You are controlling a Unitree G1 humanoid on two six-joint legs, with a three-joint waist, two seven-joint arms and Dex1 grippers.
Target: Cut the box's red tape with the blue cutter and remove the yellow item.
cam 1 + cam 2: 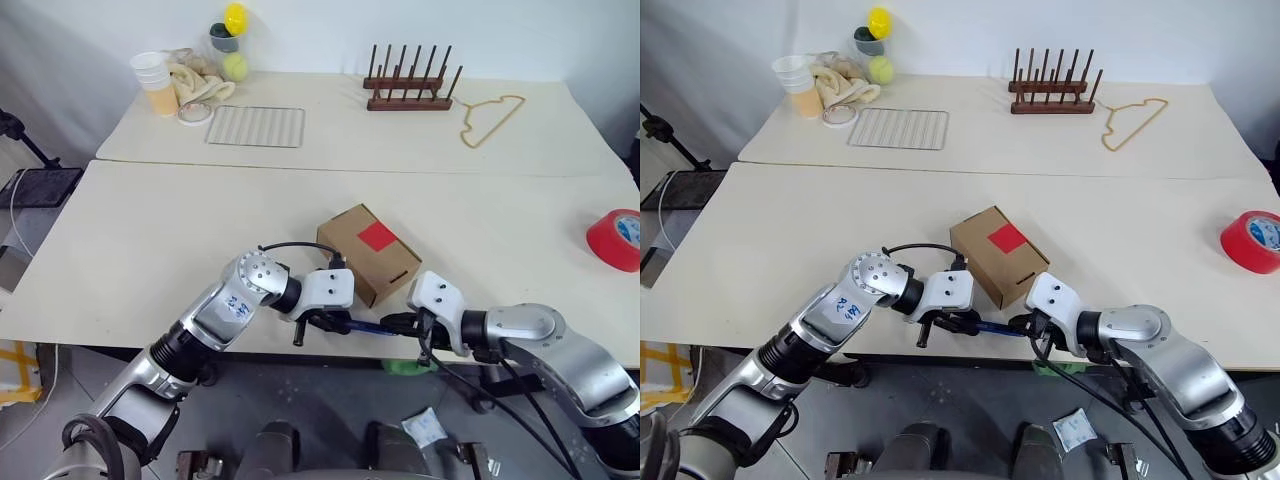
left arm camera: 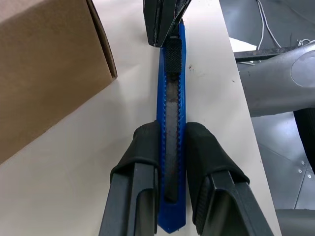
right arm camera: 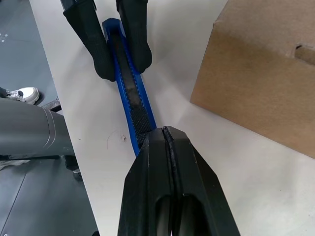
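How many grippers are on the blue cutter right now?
2. The left gripper clamps one end of the blue cutter; the right gripper, shut, presses on its other end, beside the box.

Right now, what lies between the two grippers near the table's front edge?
The blue cutter spans that stretch, just above the table beside the box; left gripper grips one end, right gripper shut at the other. Both wrist views show it.

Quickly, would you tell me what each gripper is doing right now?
Left gripper: closed on the blue cutter, holding it.
Right gripper: shut, fingertips pressed together over the cutter's other end.
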